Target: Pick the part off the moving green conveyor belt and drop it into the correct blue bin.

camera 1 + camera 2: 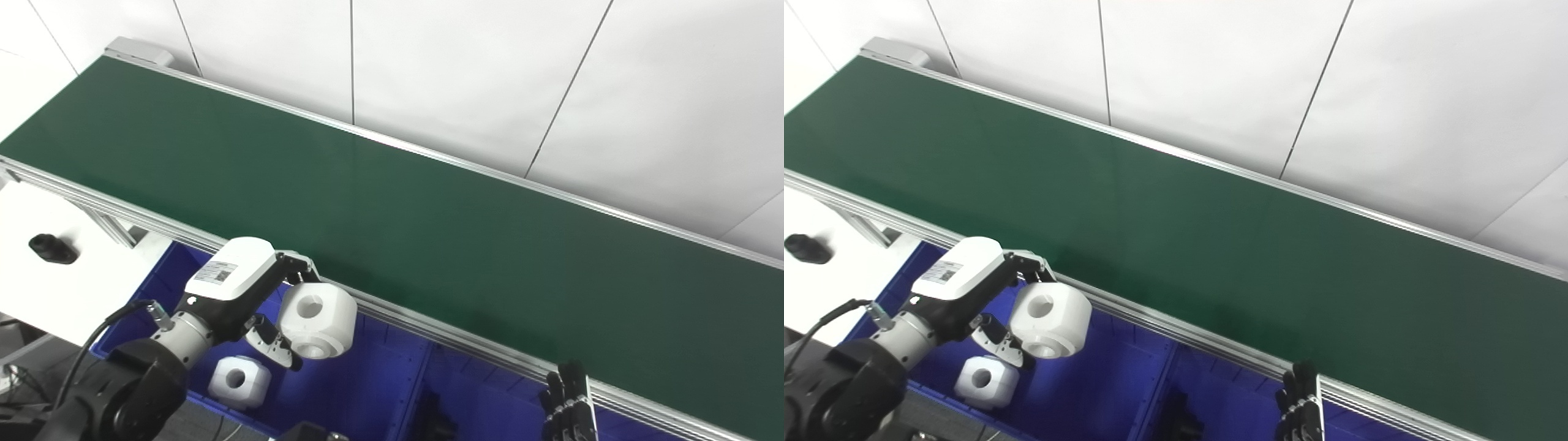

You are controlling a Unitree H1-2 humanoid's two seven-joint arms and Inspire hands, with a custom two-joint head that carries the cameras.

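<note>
I judge this the drop step: my left robot hand (269, 306) has its fingers closed round the chunky white plastic part with a round bore (317, 318), off the green conveyor belt (392, 208) and above the blue plastic bin (343, 392), where a similar white block (239, 381) lies at seven o'clock of it. Next I need to open the fingers. The right robot hand (569, 404) waits at the bottom edge; I cannot tell its state.

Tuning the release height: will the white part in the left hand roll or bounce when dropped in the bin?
The white part looks rigid, probably plastic, so it may bounce. Its rounded body could roll slightly, and the lying part below might deflect it. The left hand holds it over the blue bin.
</note>
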